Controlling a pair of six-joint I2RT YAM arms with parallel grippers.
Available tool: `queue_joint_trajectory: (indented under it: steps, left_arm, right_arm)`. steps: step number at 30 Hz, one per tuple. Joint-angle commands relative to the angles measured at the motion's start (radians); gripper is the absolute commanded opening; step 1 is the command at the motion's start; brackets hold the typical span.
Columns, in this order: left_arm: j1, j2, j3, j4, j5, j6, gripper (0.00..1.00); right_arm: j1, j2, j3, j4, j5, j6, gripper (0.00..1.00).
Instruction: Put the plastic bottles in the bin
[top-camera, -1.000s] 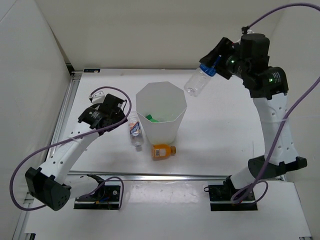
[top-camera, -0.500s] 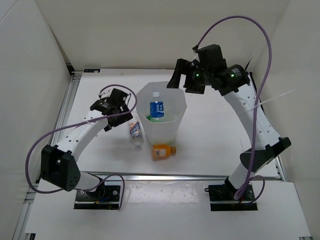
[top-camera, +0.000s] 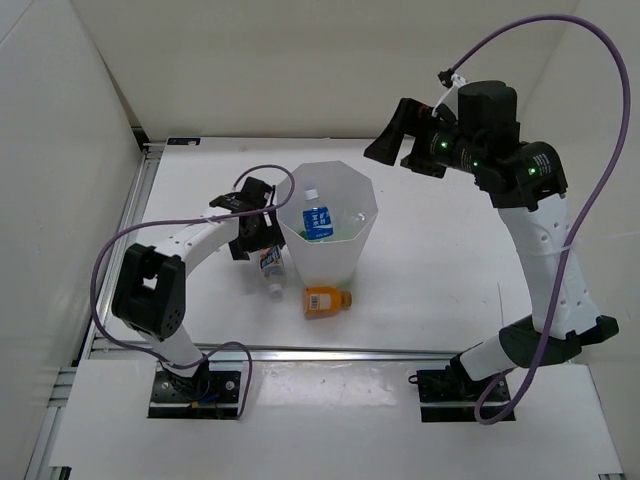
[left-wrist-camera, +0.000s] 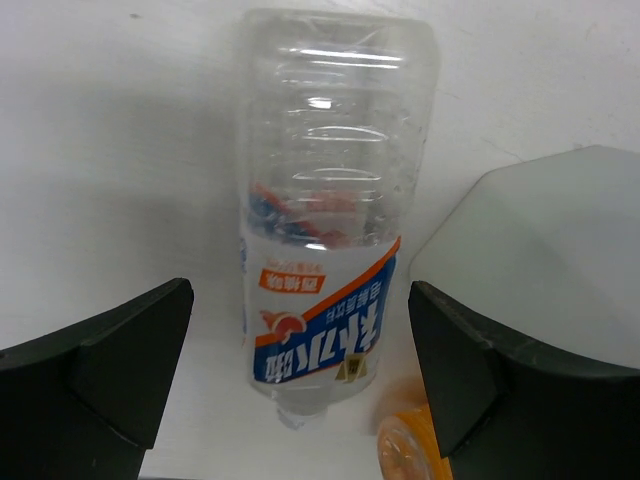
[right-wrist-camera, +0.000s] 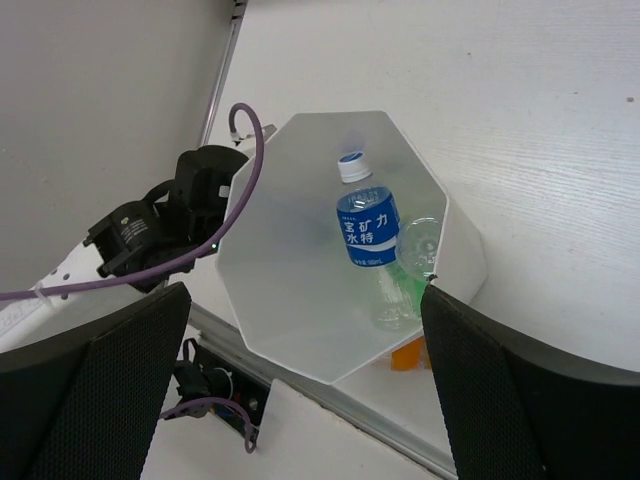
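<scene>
The white octagonal bin (top-camera: 345, 258) stands mid-table. Inside it lie a blue-labelled bottle (top-camera: 317, 220), a plain clear bottle (right-wrist-camera: 420, 240) and a green bottle (right-wrist-camera: 405, 292). A clear bottle with a white label (top-camera: 270, 268) lies on the table left of the bin, and the squat orange bottle (top-camera: 326, 301) lies in front of it. My left gripper (top-camera: 255, 228) hangs open over the white-labelled bottle (left-wrist-camera: 320, 250), one finger on each side, not touching. My right gripper (top-camera: 392, 135) is open and empty, high above and right of the bin (right-wrist-camera: 300, 250).
The bin's wall (left-wrist-camera: 540, 240) stands close to my left gripper's right finger (left-wrist-camera: 470, 370). The orange bottle (left-wrist-camera: 405, 450) lies just beyond the white-labelled bottle's neck. White walls enclose the table, with a metal rail (top-camera: 300, 352) along the near edge.
My right gripper opened and the blue-labelled bottle dropped into the bin; the arm then drew back up and right. My left gripper moved right, over the white-labelled bottle.
</scene>
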Motion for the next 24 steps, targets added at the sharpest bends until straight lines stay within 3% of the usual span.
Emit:
queue_joint_trajectory:
  steps: [1, 7, 10, 11, 13, 14, 18, 24]
  left_arm:
    - [0.000, 0.035, 0.029, 0.054, 0.071, 0.031, 1.00]
    - [0.000, 0.107, 0.006, 0.063, 0.095, 0.031, 1.00]
    - [0.000, 0.108, -0.004, 0.063, 0.095, 0.031, 0.82]
    - [0.009, 0.108, -0.004, 0.063, 0.082, 0.031, 0.63]
    - [0.010, 0.069, -0.004, 0.063, 0.049, 0.031, 0.47]
    - [0.010, 0.051, -0.004, 0.054, 0.001, 0.022, 0.43]
    - [0.020, -0.044, 0.077, -0.033, -0.143, -0.004, 0.43]
    - [0.020, -0.182, 0.357, -0.184, -0.342, -0.049, 0.45]
  right_arm:
    - [-0.032, -0.003, -0.003, -0.002, -0.038, -0.034, 1.00]
    - [-0.101, -0.003, 0.008, -0.020, -0.088, -0.052, 1.00]
    - [-0.145, -0.013, 0.008, -0.020, -0.114, -0.052, 1.00]
    - [-0.145, -0.013, 0.008, -0.020, -0.127, -0.052, 1.00]
    - [-0.161, -0.013, 0.008, -0.020, -0.142, -0.052, 1.00]
    - [-0.171, -0.013, 0.008, -0.020, -0.153, -0.052, 1.00]
    - [-0.191, -0.013, -0.015, -0.009, -0.174, -0.052, 1.00]
    - [-0.191, -0.023, -0.059, 0.020, -0.183, -0.043, 1.00]
